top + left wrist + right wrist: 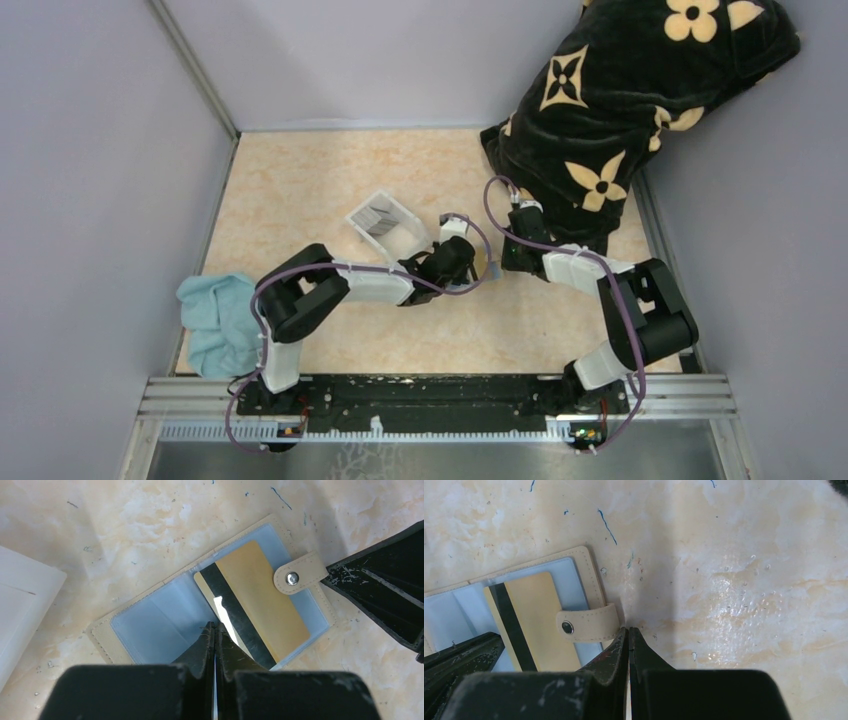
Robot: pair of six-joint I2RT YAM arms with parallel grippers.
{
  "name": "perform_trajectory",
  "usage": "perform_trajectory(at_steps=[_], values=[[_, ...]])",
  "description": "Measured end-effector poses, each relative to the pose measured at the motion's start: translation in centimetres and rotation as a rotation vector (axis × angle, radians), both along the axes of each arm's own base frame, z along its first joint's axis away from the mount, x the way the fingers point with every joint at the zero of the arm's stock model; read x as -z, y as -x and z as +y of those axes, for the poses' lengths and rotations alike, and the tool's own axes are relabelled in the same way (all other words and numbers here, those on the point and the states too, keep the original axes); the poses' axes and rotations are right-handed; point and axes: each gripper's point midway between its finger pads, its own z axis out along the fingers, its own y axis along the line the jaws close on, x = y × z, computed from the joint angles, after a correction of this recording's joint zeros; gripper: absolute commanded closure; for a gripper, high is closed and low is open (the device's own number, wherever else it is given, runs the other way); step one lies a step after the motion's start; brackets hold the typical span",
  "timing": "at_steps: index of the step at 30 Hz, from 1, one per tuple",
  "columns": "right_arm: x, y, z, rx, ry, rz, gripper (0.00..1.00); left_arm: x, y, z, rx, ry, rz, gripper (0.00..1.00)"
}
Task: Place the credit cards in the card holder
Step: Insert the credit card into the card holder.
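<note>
The tan card holder (150,625) lies open on the table, blue-grey lining up, and also shows in the right wrist view (585,567). A tan-gold credit card (265,605) with a black stripe lies on its right half, under the snap tab (300,575); I cannot tell whether it is inside a sleeve. My left gripper (215,626) is shut, with its tips over the holder's middle at the card's edge. My right gripper (628,629) is shut, with its tips at the holder's outer edge beside the tab (589,622). More cards (380,218) stand in the clear tray.
The clear white tray (403,232) stands just left of the grippers, and its corner shows in the left wrist view (20,605). A light blue cloth (215,320) lies at the table's left edge. A black flowered blanket (620,110) fills the far right corner.
</note>
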Motion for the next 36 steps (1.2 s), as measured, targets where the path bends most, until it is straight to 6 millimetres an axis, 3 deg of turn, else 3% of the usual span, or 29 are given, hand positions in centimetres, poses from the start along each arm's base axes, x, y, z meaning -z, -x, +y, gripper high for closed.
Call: perform_trajectory(at_steps=[24,32,36], values=[[0.0,0.0,0.7,-0.032,-0.033,0.002,1.0,0.0,-0.4,-2.5,0.024,0.037,0.009,1.0],[-0.1,0.2,0.5,-0.027,-0.024,0.009,1.0,-0.7,-0.8,-2.0,-0.01,0.035,-0.01,0.8],[-1.1,0.8,-0.2,-0.019,-0.004,0.003,0.99,-3.7,-1.3,-0.4,-0.07,0.043,-0.063,0.69]])
